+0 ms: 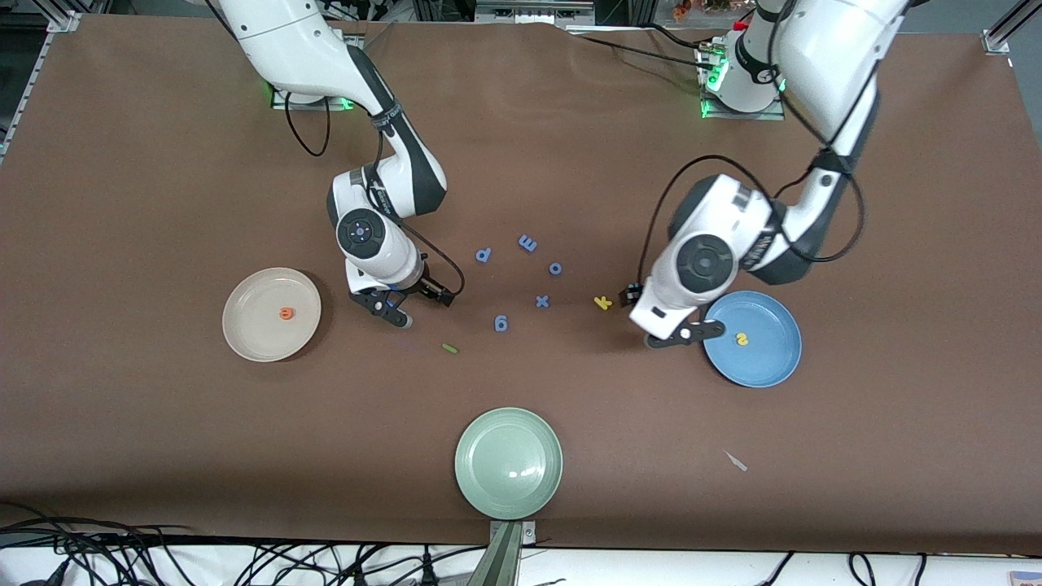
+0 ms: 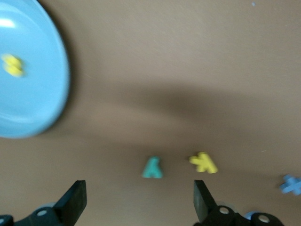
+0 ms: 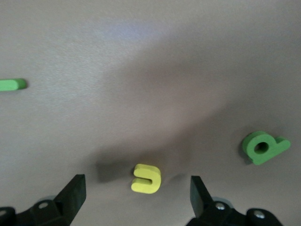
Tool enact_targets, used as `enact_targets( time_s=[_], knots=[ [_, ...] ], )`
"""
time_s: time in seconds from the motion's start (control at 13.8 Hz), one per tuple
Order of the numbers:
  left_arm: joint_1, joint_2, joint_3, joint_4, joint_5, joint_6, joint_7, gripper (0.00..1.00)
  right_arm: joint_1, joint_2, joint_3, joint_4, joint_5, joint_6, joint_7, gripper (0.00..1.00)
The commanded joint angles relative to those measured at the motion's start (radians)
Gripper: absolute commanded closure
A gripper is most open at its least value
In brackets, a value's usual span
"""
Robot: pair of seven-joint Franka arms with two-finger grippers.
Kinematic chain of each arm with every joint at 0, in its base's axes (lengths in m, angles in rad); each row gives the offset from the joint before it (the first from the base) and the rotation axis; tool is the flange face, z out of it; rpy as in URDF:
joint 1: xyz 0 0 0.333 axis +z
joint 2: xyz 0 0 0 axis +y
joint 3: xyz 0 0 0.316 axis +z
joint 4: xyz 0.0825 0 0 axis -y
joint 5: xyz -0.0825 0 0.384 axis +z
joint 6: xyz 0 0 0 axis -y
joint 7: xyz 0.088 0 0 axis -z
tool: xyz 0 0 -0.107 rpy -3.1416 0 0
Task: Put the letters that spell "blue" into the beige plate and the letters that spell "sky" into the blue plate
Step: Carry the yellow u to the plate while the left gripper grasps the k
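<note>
Both jaws stand wide, I see: left gripper above teal y, right gripper above yellow u.

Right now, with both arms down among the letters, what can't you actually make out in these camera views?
- Yellow u and green b: hidden in the front view under the right arm's wrist; only the right wrist view shows them.
- Teal y: hidden in the front view under the left arm; blurred in the left wrist view.
- Blue plate: cut off by the left wrist view's edge.
- Orange letter on the beige plate: too small to read its shape.
</note>
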Motion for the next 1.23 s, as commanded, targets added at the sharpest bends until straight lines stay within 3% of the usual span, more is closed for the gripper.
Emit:
enact_targets(
  time_s=[0.0,0.22,0.8,0.94,1.02,1.16],
  knots=[
    [-0.07,0.064,0.005,-0.006,-0.013,0.112,-0.249,0.0,0.003,0.005,0.002,-0.011,0.018,0.009,0.008,0.14],
    [-0.099,0.098,0.005,-0.038,-0.004,0.218,-0.465,0.0,0.0,0.005,0.002,-0.011,0.016,0.005,0.002,0.39],
    [-0.09,0.116,0.007,-0.099,-0.009,0.352,-0.535,0.01,0.0,0.005,0.002,-0.006,0.016,-0.001,-0.018,0.81],
    [-0.089,0.118,0.007,-0.107,0.023,0.352,-0.535,0.13,-0.007,-0.006,-0.001,0.021,0.015,-0.039,-0.021,0.85],
    [-0.089,0.118,0.007,-0.107,0.024,0.352,-0.535,0.26,-0.016,-0.006,-0.005,0.053,0.01,-0.088,-0.023,0.85],
    [-0.089,0.119,0.007,-0.107,0.024,0.352,-0.53,0.63,-0.039,-0.015,-0.037,0.112,0.002,-0.222,-0.105,0.85]
  ],
)
